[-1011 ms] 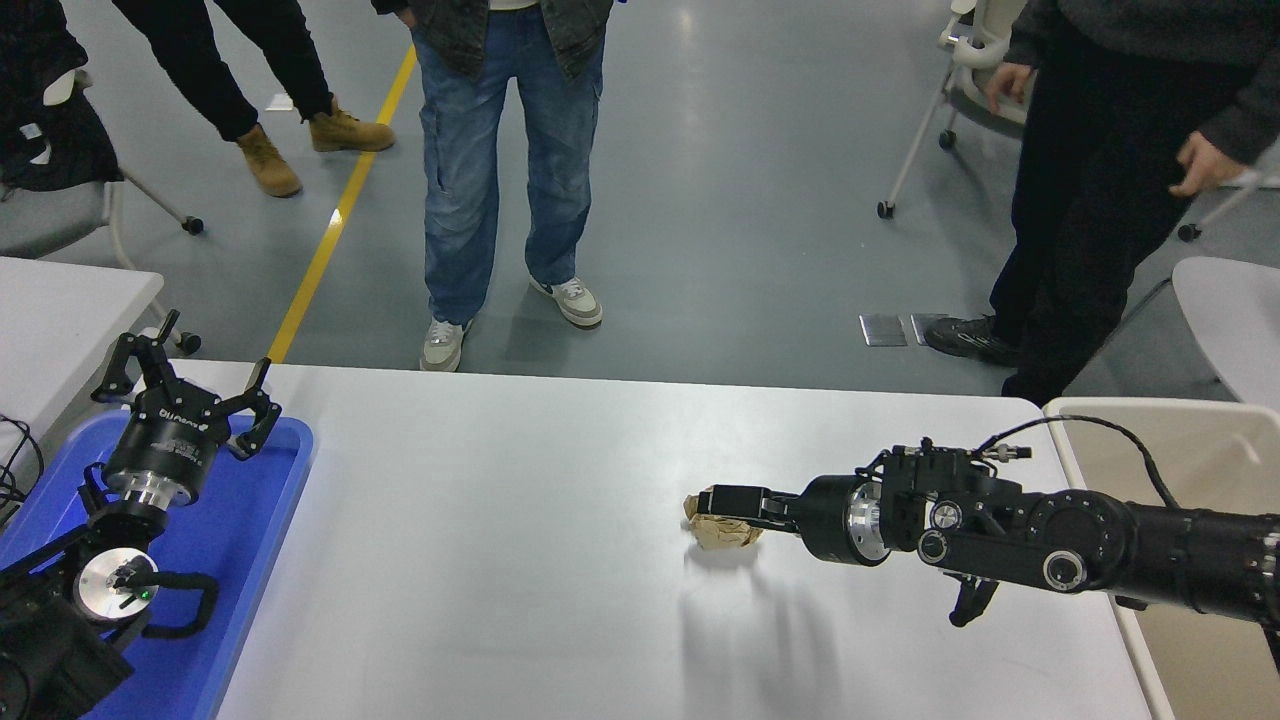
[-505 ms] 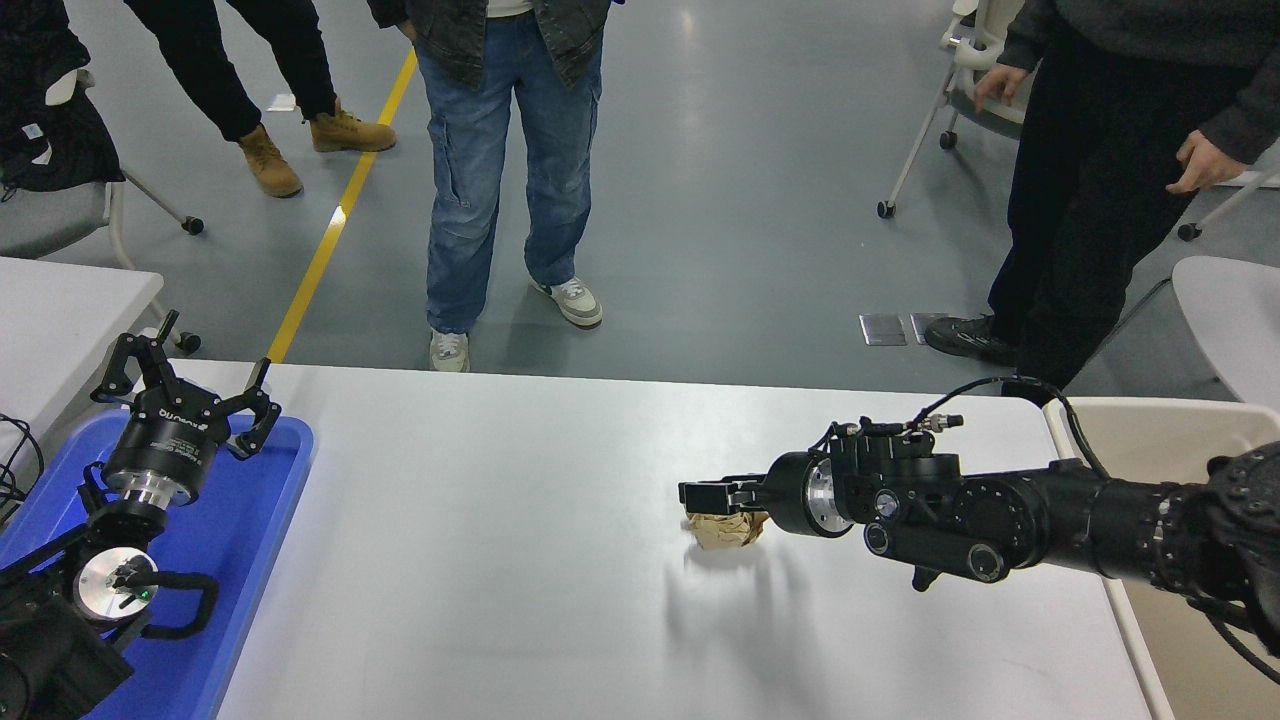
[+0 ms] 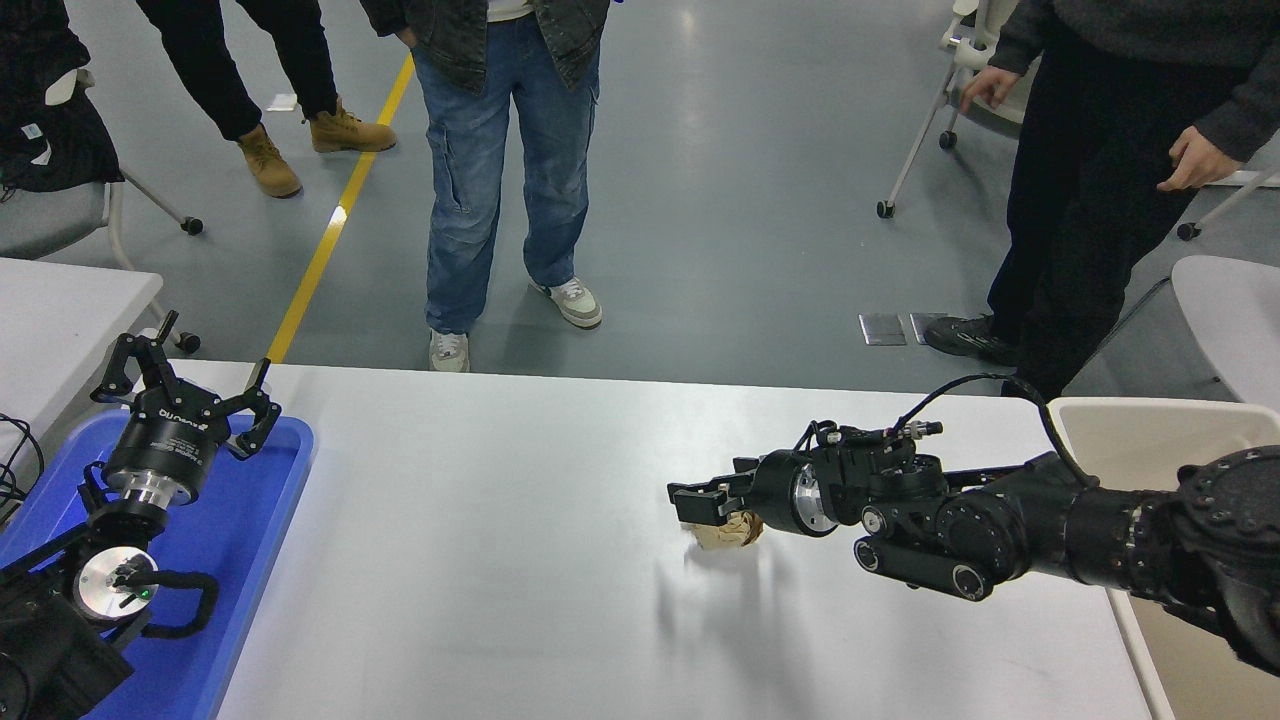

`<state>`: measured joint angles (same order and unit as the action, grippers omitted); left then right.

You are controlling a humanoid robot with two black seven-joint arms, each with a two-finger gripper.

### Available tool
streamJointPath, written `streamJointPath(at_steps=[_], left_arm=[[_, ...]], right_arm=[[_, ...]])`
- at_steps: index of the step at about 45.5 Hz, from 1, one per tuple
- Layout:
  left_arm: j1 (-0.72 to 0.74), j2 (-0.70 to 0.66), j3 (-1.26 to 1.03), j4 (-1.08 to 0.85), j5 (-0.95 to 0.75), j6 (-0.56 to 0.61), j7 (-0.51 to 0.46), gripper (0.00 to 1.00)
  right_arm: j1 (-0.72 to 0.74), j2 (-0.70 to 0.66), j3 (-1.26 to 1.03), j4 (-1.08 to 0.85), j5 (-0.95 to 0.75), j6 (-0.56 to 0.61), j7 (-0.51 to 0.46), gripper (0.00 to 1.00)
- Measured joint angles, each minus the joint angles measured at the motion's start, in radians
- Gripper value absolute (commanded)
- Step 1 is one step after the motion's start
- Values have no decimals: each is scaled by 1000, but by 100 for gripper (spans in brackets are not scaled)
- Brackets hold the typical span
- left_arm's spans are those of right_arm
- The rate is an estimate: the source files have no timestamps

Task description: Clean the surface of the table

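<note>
The white table surface (image 3: 480, 560) fills the lower half of the head view. On it, right of centre, lies a crumpled brown paper ball (image 3: 730, 531). My right gripper (image 3: 695, 500) reaches in from the right, low over the ball and partly in front of it, with its tip a little past the ball's left edge. The ball looks to be resting on the table, and whether the gripper touches it is unclear. My left gripper (image 3: 185, 385) is parked open at the lower left, over the blue tray.
A blue plastic tray (image 3: 270, 520) lies on the table's left end under the left arm. A beige bin (image 3: 1150, 440) stands off the right end. Several people stand on the far side, one near the bin. A smaller white table (image 3: 60, 310) is at the left.
My right arm has pushed leftward and turned at the wrist, so the gripper tip now lies past the paper ball. The ball has stayed in place. The left arm has not moved.
</note>
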<state>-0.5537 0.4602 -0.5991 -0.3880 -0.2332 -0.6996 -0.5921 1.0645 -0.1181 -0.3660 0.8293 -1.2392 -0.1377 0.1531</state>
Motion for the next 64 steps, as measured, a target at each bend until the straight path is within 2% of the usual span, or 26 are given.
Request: streamJointPath(at_steps=[26,51,56,61,64], left_arm=[[0,0,1,0,0,0,0,100],[0,0,1,0,0,0,0,100],[0,0,1,0,0,0,0,100],[0,0,1,0,0,0,0,100],[0,0,1,0,0,0,0,100]], right_arm=[[-87,23,-20,-112,-108,-40,25,94],[-102,61,-51,-153,-123,-67,25,82],[-102,70,-52,-162,-124,-68,25,75],[-102,76,-53,-167,-124,-68,25,60],[-102,78,-53,-169,-124,-68,25,47]])
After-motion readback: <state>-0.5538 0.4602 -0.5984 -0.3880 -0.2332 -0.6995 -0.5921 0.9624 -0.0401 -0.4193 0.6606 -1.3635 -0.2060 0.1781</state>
